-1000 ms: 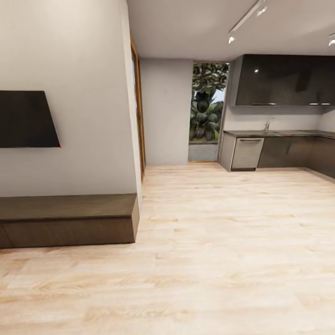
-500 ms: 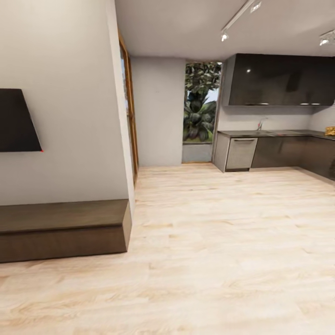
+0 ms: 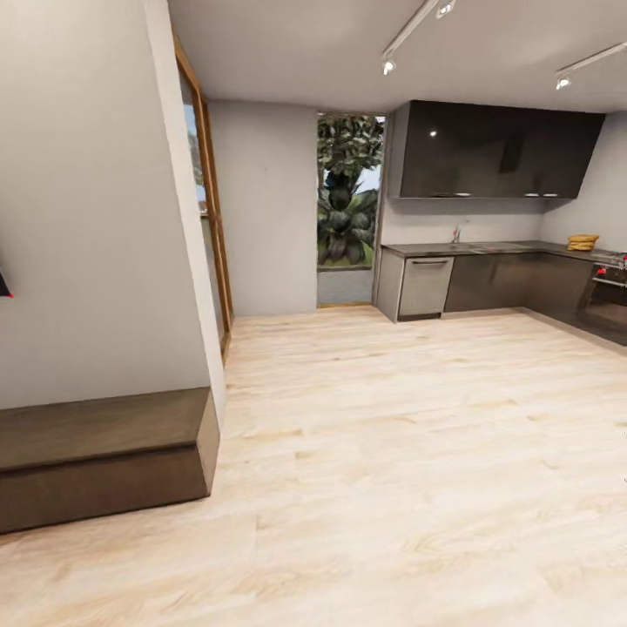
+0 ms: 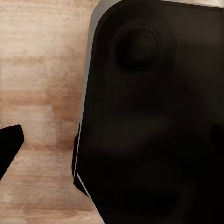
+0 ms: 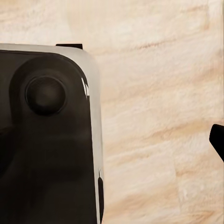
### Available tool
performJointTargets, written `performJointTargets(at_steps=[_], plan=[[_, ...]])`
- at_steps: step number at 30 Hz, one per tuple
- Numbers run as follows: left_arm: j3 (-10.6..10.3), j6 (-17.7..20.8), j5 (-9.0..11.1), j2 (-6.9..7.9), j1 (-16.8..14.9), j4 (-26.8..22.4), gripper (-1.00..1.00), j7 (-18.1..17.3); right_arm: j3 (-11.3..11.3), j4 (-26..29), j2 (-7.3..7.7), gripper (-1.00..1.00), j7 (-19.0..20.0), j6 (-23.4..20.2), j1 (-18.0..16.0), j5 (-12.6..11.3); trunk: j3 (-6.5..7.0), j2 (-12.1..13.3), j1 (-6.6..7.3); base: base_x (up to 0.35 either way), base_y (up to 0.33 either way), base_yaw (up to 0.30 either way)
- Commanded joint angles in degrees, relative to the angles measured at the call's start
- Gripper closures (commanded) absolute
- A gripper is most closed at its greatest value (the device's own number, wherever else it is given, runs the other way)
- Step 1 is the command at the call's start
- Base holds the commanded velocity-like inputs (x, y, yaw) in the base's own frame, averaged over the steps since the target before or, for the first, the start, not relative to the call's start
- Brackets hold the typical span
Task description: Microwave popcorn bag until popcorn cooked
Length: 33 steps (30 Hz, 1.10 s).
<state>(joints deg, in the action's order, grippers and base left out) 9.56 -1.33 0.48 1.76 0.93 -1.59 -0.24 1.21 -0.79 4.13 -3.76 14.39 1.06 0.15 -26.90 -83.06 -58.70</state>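
Head view looks across a big stretch of pale wood floor (image 3: 392, 435) toward the kitchen at the far end, with lots of open room between the robot and the cabinets. Far ahead and off to the right, the countertop (image 3: 488, 249) runs along the back wall over dark cabinet fronts, then turns the corner down the right wall. A steel dishwasher front (image 3: 425, 286) sits at its near left end, and there's a faucet (image 3: 455, 233) on top. At the right edge, a built-in oven (image 3: 610, 300) is cut off by the frame. Sitting on the counter near that corner is a small mustard-yellow lump (image 3: 582, 241). It could be the popcorn bag, but it's too tiny to be sure.

Dark glossy upper cabinets (image 3: 492, 150) hang above the counter. To the left of the kitchen is a tall window with plants outside (image 3: 348, 205). Closer in on the left, a white wall (image 3: 96, 218) juts out with a hard vertical corner, and a low dark wood bench (image 3: 104, 453) runs along its foot, ending in a square edge at the open floor.

Left wrist view has a big dark rounded robot body panel (image 4: 154, 121) over the wood floor, with a black fingertip (image 4: 9, 142) poking in at the frame edge. Right wrist view is much the same, with the dark panel (image 5: 46, 140) and a fingertip (image 5: 218, 137) at the frame edge. Can't tell for either gripper how the fingers are set.
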Motion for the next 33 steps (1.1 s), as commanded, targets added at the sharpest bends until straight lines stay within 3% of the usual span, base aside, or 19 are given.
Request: performJointTargets(at_steps=[1,33], plan=[[0.28,-0.08,0.05,-0.01,0.04,-0.08,-1.00,-0.03,0.11,-0.09,0.00,-1.00,-0.07,0.28,-0.03,0.03,-0.03,-0.02,-0.03,0.259,0.000,-0.224],[0.28,-0.08,0.05,-0.01,0.04,-0.08,-1.00,-0.03,0.11,-0.09,-0.01,-1.00,-0.04,0.28,-0.06,0.03,-0.03,-0.02,-0.03,0.258,0.000,-0.210]])
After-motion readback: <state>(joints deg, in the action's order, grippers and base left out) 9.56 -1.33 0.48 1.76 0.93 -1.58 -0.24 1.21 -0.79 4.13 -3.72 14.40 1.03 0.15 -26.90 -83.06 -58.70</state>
